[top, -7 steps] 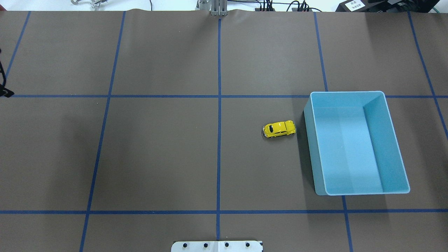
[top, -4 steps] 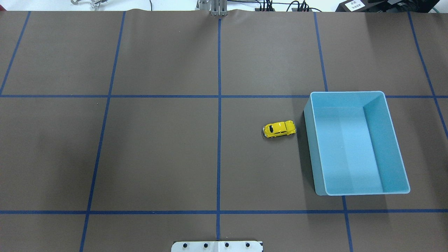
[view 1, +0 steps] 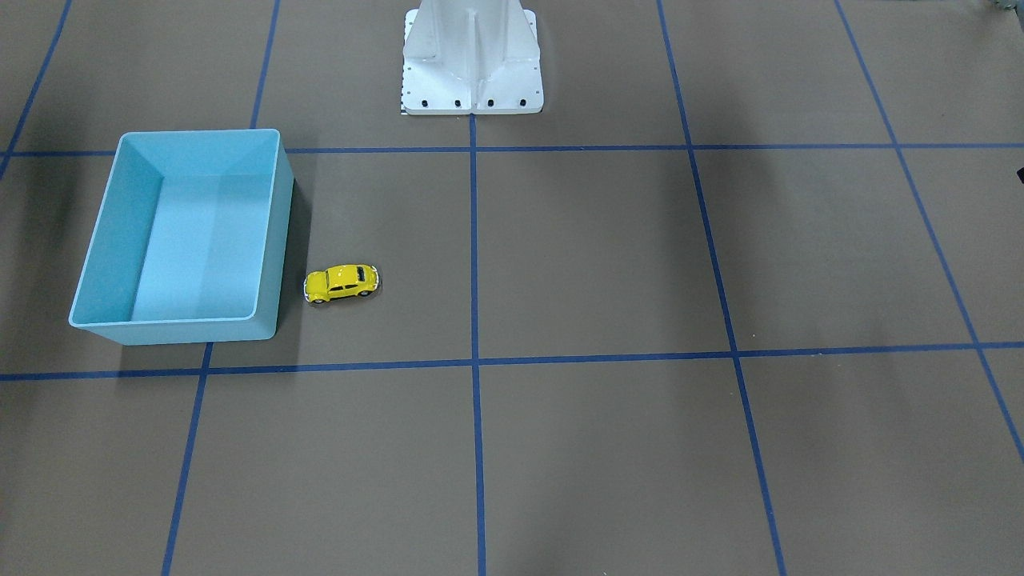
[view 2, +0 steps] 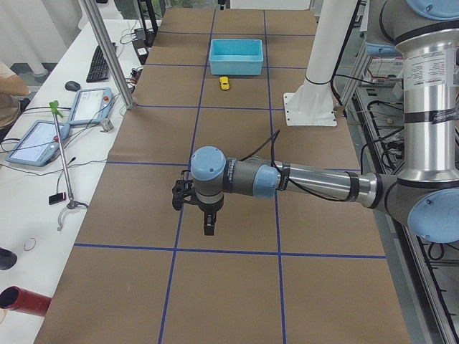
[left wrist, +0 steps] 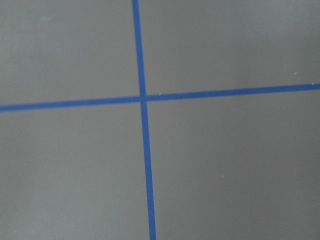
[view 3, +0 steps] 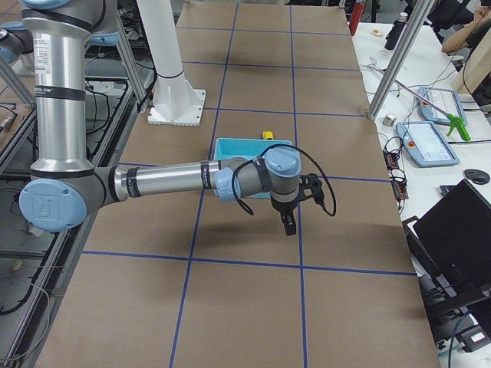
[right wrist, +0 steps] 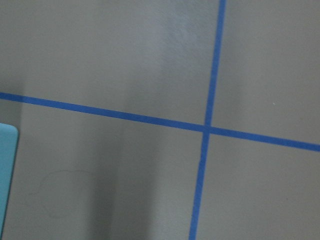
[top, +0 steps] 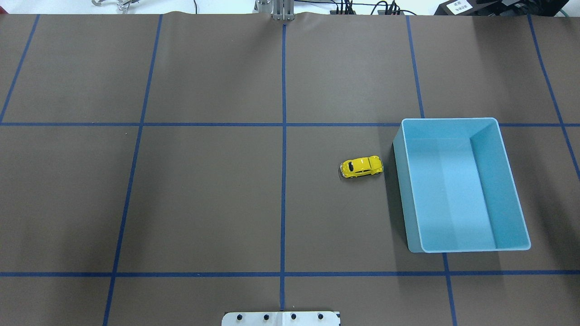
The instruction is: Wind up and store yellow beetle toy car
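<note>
only the side views catch the arms: the left gripper (view 2: 209, 228) and right gripper (view 3: 289, 227) hang fingers-down over the brown table (top: 204, 203); released or clenched, i cannot tell. the overhead view puts the yellow beetle toy car (top: 361, 167) right of centre, on its wheels, outside and just beside the light blue bin (top: 453, 199). the right wrist view catches a bin corner at lower left.

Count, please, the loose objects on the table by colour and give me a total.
Yellow: 1, the yellow beetle toy car, on its wheels beside the bin, not in it.
Light blue: 1, the bin, open-topped with nothing inside.
Total: 2
</note>
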Controlling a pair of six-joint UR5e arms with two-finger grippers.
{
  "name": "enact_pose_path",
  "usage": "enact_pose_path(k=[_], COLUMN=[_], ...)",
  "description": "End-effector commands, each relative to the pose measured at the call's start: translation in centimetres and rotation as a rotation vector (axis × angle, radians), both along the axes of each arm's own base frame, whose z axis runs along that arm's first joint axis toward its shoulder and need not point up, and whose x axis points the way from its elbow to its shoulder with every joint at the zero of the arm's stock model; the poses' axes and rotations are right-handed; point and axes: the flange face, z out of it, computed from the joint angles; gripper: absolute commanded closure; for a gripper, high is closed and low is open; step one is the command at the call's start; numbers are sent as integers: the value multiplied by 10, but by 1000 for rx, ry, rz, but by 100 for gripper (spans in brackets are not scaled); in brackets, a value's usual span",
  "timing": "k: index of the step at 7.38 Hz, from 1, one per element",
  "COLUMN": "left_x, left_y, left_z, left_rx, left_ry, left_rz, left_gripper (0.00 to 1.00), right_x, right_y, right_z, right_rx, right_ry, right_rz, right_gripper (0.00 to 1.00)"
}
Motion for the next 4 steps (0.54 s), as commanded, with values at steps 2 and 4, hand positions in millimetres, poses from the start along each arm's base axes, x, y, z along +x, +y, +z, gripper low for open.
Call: enact_pose_path(k=[2, 4], left_x=[-3, -3], left_y=[13, 8], left_z=[12, -1], left_rx=[-26, 2], left_ry=[16, 18], left_rz=[-2, -2], left_gripper=[0, 0], right_x=[-81, -141], right_y=[4, 10], right_z=[-107, -164], right_rx=[228, 414], right_ry=[-50, -66], right_rz=[-182, -349], right_gripper=[0, 0])
